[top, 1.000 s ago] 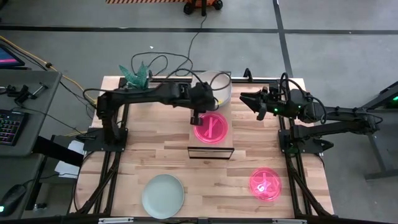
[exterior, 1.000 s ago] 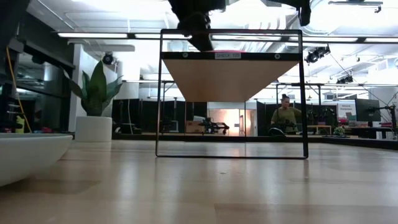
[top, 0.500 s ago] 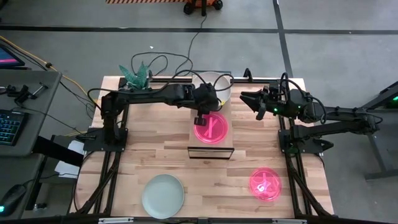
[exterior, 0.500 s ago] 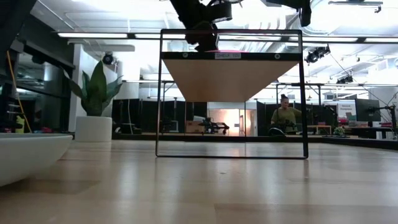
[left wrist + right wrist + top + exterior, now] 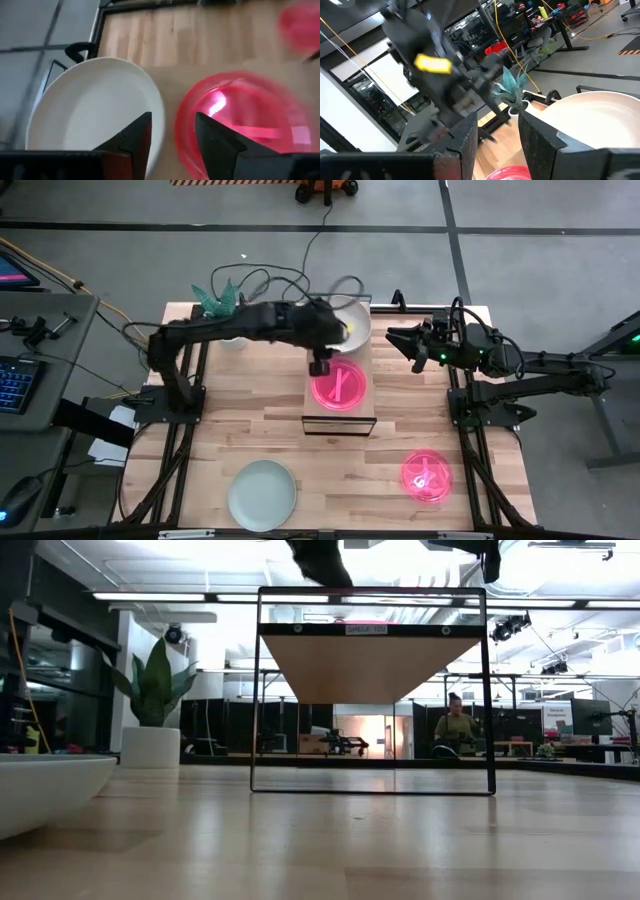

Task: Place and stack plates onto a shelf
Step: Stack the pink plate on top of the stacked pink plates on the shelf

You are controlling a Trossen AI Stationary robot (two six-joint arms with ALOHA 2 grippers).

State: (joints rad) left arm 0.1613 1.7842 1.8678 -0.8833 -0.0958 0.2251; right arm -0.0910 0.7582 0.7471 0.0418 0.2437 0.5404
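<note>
left hand (image 5: 319, 366) open above pink plate (image 5: 338, 385)

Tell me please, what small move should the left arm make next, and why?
Probably lift the left gripper clear. Its fingers stand open and empty beside the translucent pink round plate, which already lies on the light-wood shelf board next to the whitish round plate. The right gripper waits, open.

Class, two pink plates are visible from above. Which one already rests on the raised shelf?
The pink plate just below the left gripper, lying on the shelf. The other pink plate sits on the tabletop near the front right corner.
</note>
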